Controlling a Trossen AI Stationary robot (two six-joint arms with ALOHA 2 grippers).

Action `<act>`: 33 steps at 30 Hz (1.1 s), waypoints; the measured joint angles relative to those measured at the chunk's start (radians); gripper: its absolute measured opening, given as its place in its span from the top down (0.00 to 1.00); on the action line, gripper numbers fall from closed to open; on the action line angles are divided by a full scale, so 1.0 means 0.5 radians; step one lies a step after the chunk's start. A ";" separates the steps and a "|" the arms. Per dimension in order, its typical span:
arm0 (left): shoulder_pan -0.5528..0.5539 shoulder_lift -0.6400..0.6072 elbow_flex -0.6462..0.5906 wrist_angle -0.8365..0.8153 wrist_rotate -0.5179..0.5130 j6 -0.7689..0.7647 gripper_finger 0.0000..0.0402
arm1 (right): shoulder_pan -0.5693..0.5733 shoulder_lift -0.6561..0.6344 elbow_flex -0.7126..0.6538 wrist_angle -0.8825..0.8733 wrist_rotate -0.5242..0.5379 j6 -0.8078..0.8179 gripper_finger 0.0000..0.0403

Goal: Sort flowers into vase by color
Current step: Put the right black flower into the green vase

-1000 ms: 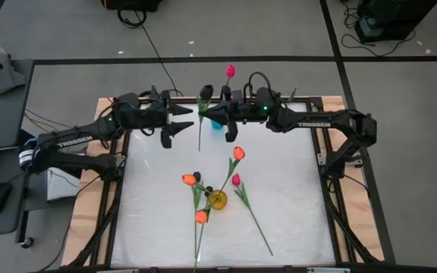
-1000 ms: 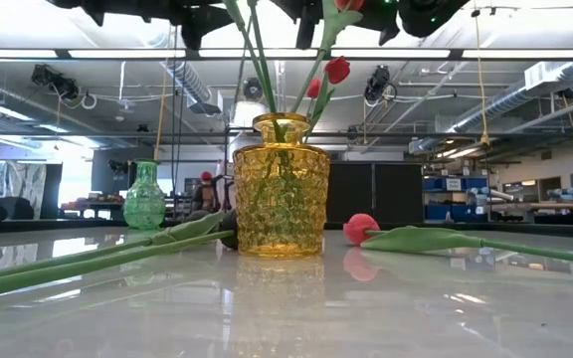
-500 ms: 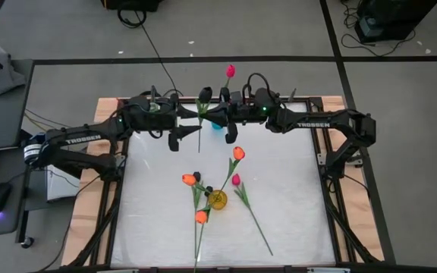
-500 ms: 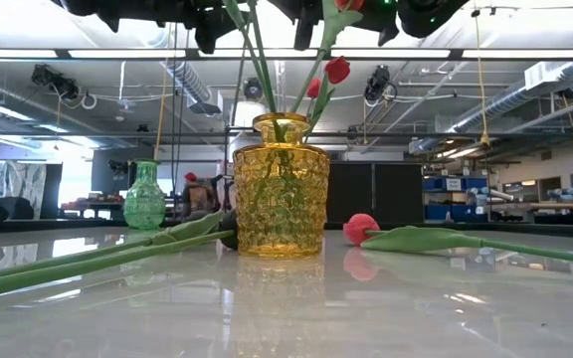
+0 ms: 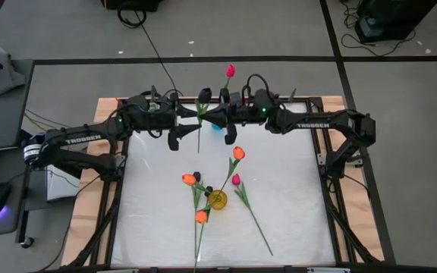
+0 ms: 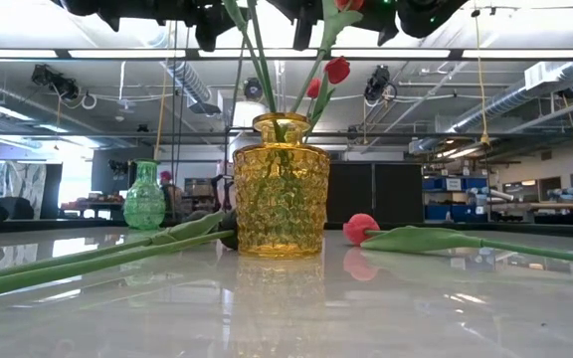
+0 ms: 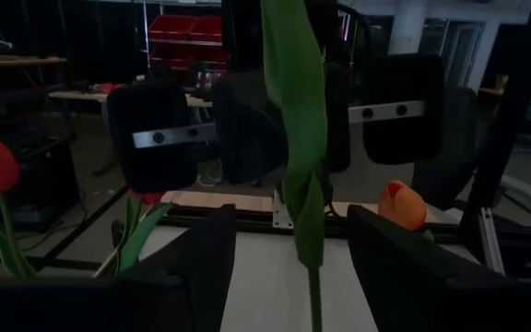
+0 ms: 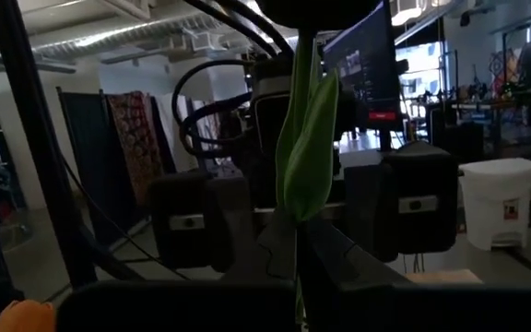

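High view. White-topped counter (image 5: 294, 220). Near its far edge the right gripper (image 5: 212, 114) and the left gripper (image 5: 179, 127) meet around one black-budded artificial tulip with a long green stem (image 5: 201, 121), held clear of the counter, bud toward the far edge. Right fingers pinch the stem; left fingers stand spread on either side of it, not yet clamped. Small yellow patterned glass vase (image 5: 218, 200) sits mid-counter toward the near edge, with orange-budded tulips (image 5: 237, 153) standing in it. One pink-budded tulip (image 5: 237, 180) lies loose just beside the vase, stem running to the near right corner. Another pink tulip (image 5: 230, 72) shows at the far edge.

Low view. Yellow vase central; a green glass vase (image 6: 144, 197) stands well behind it, toward the far left.

Left wrist view. Spread left fingers (image 7: 201, 263) frame the stem and leaf (image 7: 298, 111); the right gripper is just beyond.

Right wrist view. The leaf hangs between the right fingers, the left gripper facing.

Risk, as judged: a hand-over appears under way. If the right lets go before the left clamps, the thin stem may slip and drop. A clamp on the soft leaf, not the stem, could let the flower pivot or slide.
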 joint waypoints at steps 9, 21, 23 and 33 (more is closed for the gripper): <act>0.000 0.000 0.000 0.002 0.000 0.016 0.58 | 0.034 0.001 -0.001 0.022 0.012 -0.045 0.98; 0.000 0.000 -0.002 -0.010 0.001 0.029 0.83 | 0.033 0.001 -0.001 -0.039 0.099 -0.060 0.98; 0.000 0.000 -0.002 -0.012 0.000 0.029 0.87 | 0.033 0.001 -0.001 -0.052 0.108 -0.077 0.98; 0.001 0.000 -0.003 -0.025 -0.001 0.028 0.95 | 0.034 0.001 -0.001 -0.057 0.127 -0.099 0.95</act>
